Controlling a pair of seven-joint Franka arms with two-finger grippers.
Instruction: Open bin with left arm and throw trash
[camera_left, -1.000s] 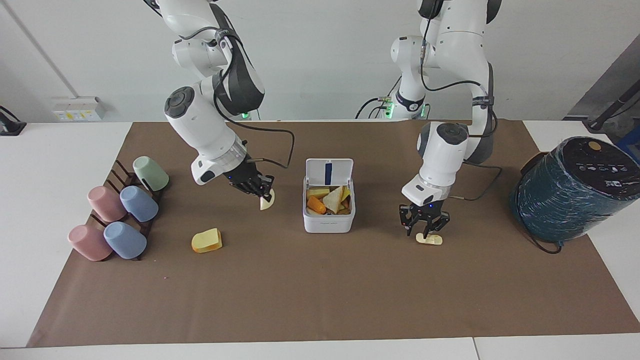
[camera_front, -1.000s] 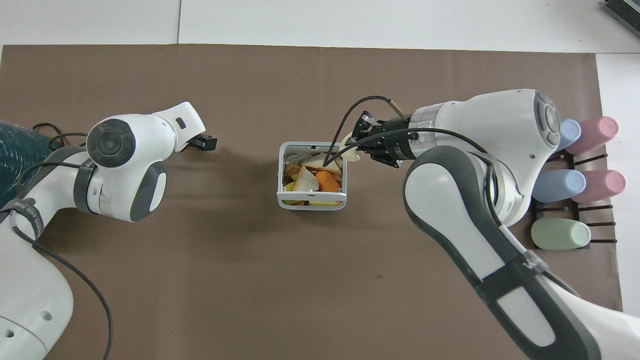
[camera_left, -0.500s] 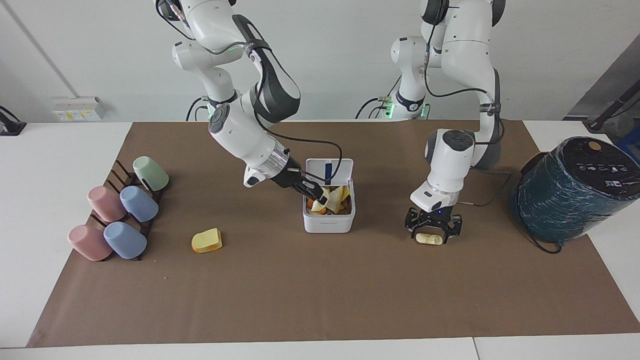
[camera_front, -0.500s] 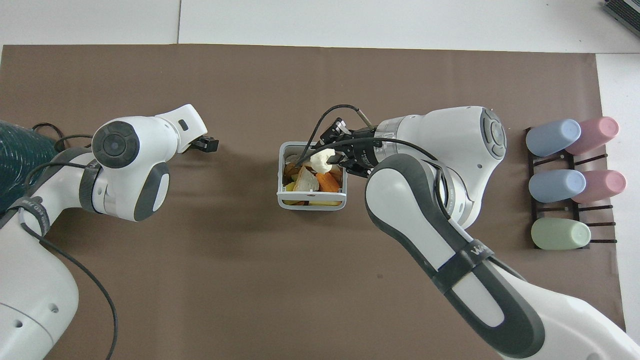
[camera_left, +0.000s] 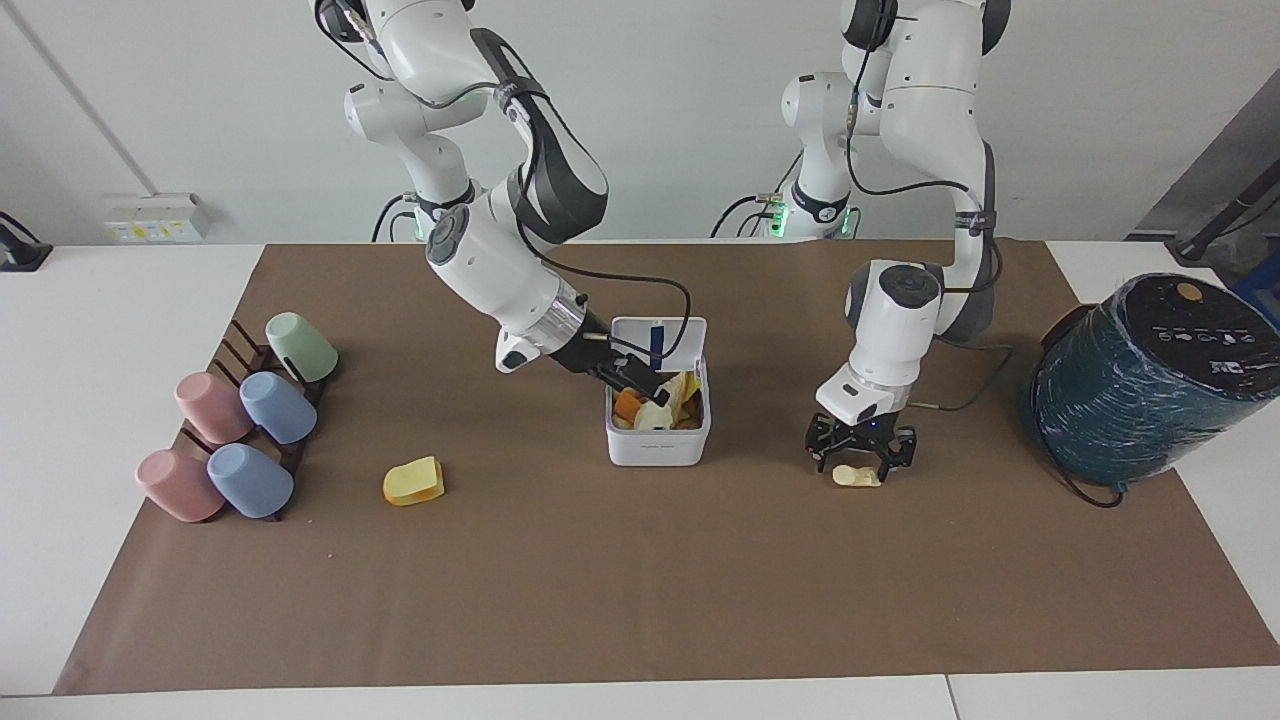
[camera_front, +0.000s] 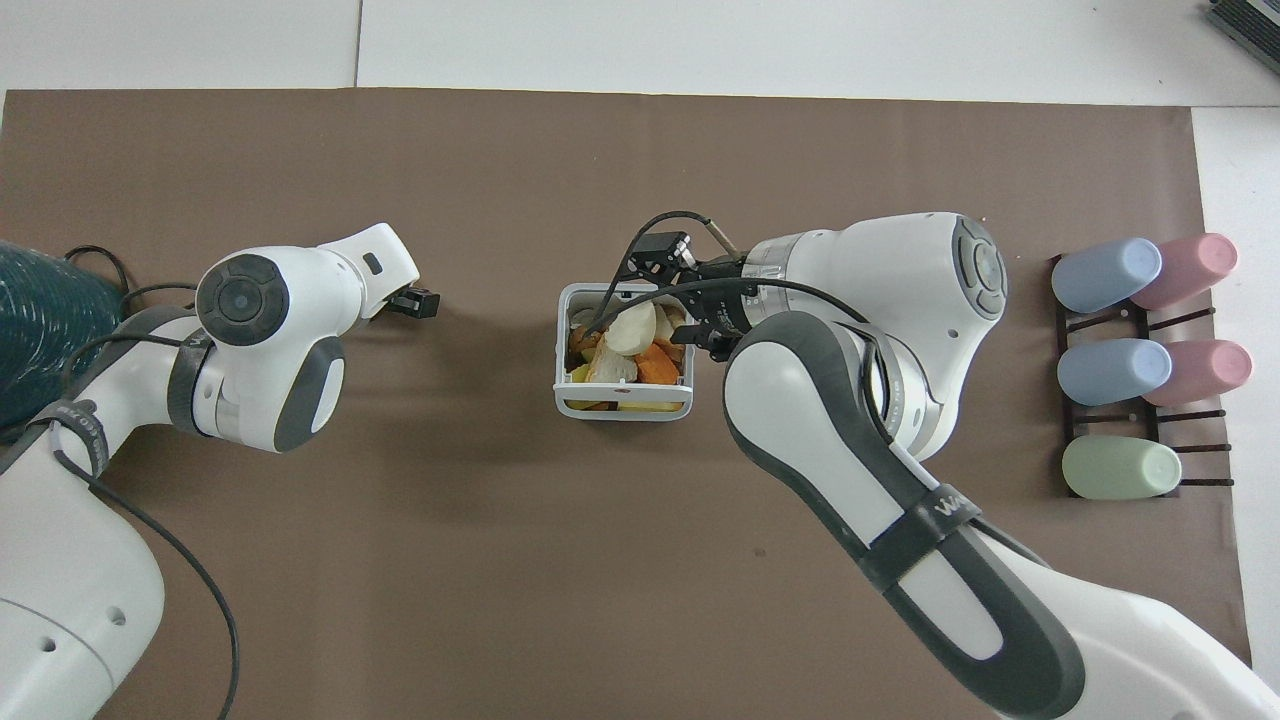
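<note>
The white bin (camera_left: 657, 446) stands mid-mat with its lid (camera_left: 657, 338) up, full of food scraps; its rim (camera_front: 622, 411) also shows in the overhead view. My right gripper (camera_left: 640, 381) (camera_front: 673, 293) is over the bin, open, and the cream lumpy piece (camera_front: 632, 328) lies on the scraps below it. My left gripper (camera_left: 860, 458) (camera_front: 414, 301) is low over the mat, open, its fingers to either side of the pale yellow oblong bit (camera_left: 857, 477), toward the left arm's end. The yellow-orange wedge (camera_left: 413, 481) lies on the mat toward the right arm's end, hidden in the overhead view.
Several pastel cups (camera_left: 240, 420) (camera_front: 1150, 350) lie on a dark rack at the right arm's end. A big teal wrapped cylinder (camera_left: 1150, 380) (camera_front: 40, 330) with a cable stands at the left arm's end. A brown mat (camera_left: 640, 600) covers the table.
My right gripper carried the cream piece from beside the bin to over it, then opened; the piece now lies in the bin. My left gripper turned and shifted slightly over the pale yellow bit.
</note>
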